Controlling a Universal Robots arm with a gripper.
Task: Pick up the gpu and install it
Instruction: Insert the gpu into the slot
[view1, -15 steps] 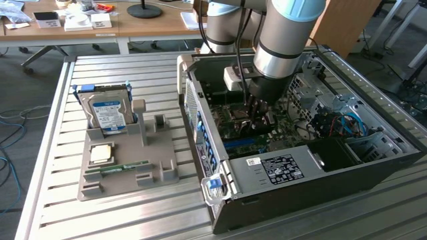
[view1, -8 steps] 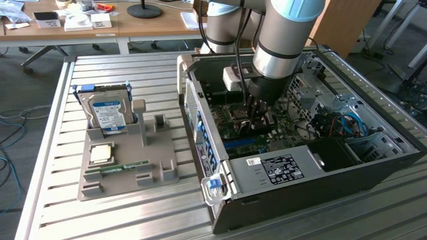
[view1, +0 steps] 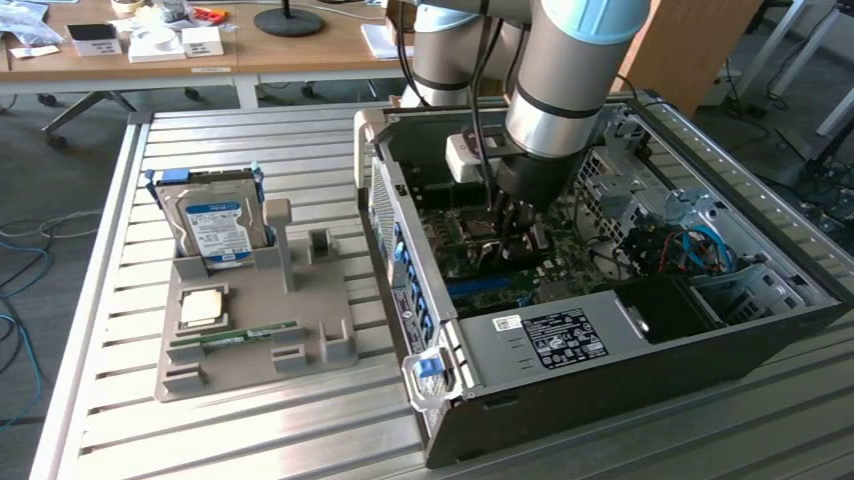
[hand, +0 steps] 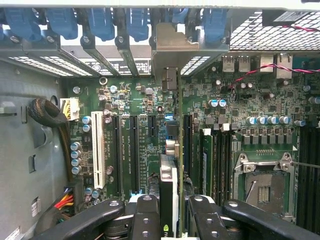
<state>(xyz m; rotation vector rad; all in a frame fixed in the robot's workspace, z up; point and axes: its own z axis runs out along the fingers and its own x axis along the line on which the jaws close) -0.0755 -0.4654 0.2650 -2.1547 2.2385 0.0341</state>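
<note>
My gripper (hand: 170, 216) reaches down inside the open computer case (view1: 787, 300), above the green motherboard (hand: 135, 100). Its black fingers (hand: 145, 215) are shut on the gpu (hand: 169, 187), seen edge-on as a thin upright card. The card's silver end bracket (hand: 175, 45) stands against the case's rear slot openings. The card lines up with the black expansion slots (hand: 135, 155) beside it; I cannot tell whether its lower edge sits in a slot. In the exterior view the gripper (view1: 518, 228) hangs low over the motherboard (view1: 587, 255) under the grey arm.
A grey parts holder (view1: 320, 345) on the slatted table carries a blue-labelled hard drive (view1: 220, 225), a square processor (view1: 200, 307) and a narrow RAM stick (view1: 247, 336). The power supply (view1: 561, 335) fills the case's near end. A white slot (hand: 100, 150) and the processor socket (hand: 262, 185) flank the card.
</note>
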